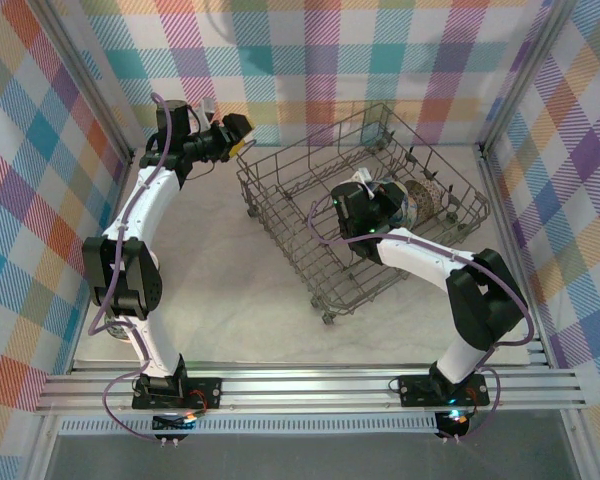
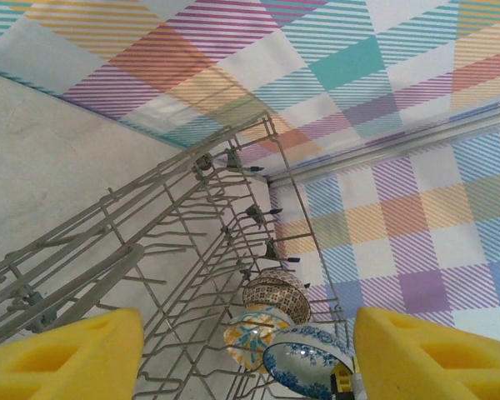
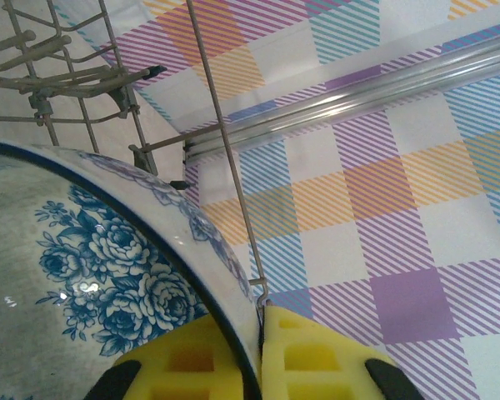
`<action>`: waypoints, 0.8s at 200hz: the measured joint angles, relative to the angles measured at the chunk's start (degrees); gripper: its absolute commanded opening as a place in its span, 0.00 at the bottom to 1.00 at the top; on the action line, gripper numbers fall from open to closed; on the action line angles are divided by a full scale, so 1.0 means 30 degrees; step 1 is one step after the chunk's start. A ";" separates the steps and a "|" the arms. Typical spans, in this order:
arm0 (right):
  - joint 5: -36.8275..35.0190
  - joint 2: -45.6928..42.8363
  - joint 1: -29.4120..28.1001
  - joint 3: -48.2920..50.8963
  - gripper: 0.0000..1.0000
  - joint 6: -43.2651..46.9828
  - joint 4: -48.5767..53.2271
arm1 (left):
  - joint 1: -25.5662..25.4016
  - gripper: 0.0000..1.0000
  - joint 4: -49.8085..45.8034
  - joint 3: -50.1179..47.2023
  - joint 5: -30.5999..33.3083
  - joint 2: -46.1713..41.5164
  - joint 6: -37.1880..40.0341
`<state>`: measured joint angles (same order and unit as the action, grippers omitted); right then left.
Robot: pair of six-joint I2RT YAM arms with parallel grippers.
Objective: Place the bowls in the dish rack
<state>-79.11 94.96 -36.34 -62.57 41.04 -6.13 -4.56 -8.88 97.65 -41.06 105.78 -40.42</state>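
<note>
The grey wire dish rack (image 1: 298, 222) stands on the table right of the middle. Three bowls stand on edge in a row inside it: a brown-patterned bowl (image 2: 277, 292), a floral orange bowl (image 2: 250, 335) and a blue-and-white bowl (image 2: 307, 363). My right gripper (image 1: 382, 207) reaches into the rack. In the right wrist view the right gripper (image 3: 258, 354) is shut on the rim of the blue-and-white bowl (image 3: 83, 267), one pad inside it and one outside. My left gripper (image 1: 240, 133) hovers open beyond the rack's back left corner, and nothing lies between its yellow pads (image 2: 75, 350).
Plaid cloth walls close in the table at the back and on both sides. A metal frame rail (image 3: 358, 83) runs along the table's front edge. Bare pale tabletop (image 1: 230, 290) lies left of and in front of the rack.
</note>
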 measured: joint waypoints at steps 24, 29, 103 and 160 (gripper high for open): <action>-0.0131 -0.0219 -0.0007 -0.0087 0.00 -0.1413 0.1275 | 0.0000 0.68 0.0109 -0.0066 0.0000 -0.0015 -0.0124; -0.0226 -0.0233 -0.0007 -0.0189 0.00 -0.1843 0.1734 | 0.0000 0.68 0.0138 -0.0095 0.0000 -0.0022 -0.0160; -0.2091 0.3971 0.0000 -0.8575 0.00 -2.3052 2.4604 | 0.0000 0.68 0.0415 -0.0131 -0.0022 -0.0029 -0.0335; -0.2492 0.6477 -0.0357 -0.9406 0.00 -3.1379 3.1576 | 0.0000 0.68 0.0546 -0.0255 -0.0153 -0.0066 -0.0466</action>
<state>-86.59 114.39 -37.41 -90.78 -53.10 88.60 -4.56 -7.25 96.88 -41.52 105.58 -41.82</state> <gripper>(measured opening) 0.083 0.677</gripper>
